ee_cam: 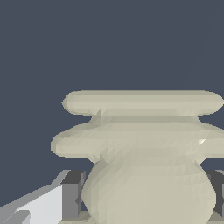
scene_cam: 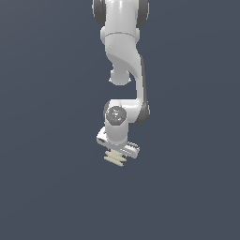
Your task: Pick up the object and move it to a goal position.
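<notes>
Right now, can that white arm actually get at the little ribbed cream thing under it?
Probably yes. The gripper sits directly over the ribbed piece, with nothing between. In the wrist view the piece fills the frame between dark finger pads; actual contact isn't clear.

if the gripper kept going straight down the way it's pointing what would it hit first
The ribbed object comes first: it already sits right at the gripper, between the fingers. Beyond it only the plain dark surface shows, though its depth is unclear.

1. The object (scene_cam: pixel 114 159) is rendered in cream-beige, the same shade along its ribbed fins (seen best in the wrist view (ee_cam: pixel 144 144)).
2. The arm (scene_cam: pixel 123 56) is coloured white, with dark grey joints.
3. The background is shown in plain slate blue.
</notes>
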Available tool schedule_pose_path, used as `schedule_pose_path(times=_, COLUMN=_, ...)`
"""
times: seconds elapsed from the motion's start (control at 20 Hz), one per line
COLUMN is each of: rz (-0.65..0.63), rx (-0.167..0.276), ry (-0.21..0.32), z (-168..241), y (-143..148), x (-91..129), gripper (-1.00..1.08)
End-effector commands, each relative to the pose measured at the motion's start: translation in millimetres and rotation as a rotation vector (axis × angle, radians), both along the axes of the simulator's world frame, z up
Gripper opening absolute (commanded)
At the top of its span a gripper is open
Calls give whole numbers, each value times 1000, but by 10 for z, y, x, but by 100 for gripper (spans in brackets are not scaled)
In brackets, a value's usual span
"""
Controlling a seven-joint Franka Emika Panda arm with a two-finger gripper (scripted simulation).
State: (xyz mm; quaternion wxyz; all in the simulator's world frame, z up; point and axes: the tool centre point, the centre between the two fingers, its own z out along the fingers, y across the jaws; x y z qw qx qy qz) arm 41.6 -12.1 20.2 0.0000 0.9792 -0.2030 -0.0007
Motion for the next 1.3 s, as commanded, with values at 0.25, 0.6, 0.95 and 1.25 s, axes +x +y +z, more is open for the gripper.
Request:
schedule_pose_path(times=0.25, rz=-1, rx=0, ry=-1, z=378, y=-206, x=76, gripper=-100)
schedule_pose_path(times=0.6, rz=-1, rx=0, ry=-1, z=1004, y=-544, x=200, gripper=-100)
schedule_pose_path(times=0.95, rz=-1, rx=0, ry=-1, z=1699, y=-919, x=349, gripper=-100)
schedule_pose_path(times=1.25, rz=-1, rx=0, ry=-1, z=2248, y=-1217, x=478, gripper=-100)
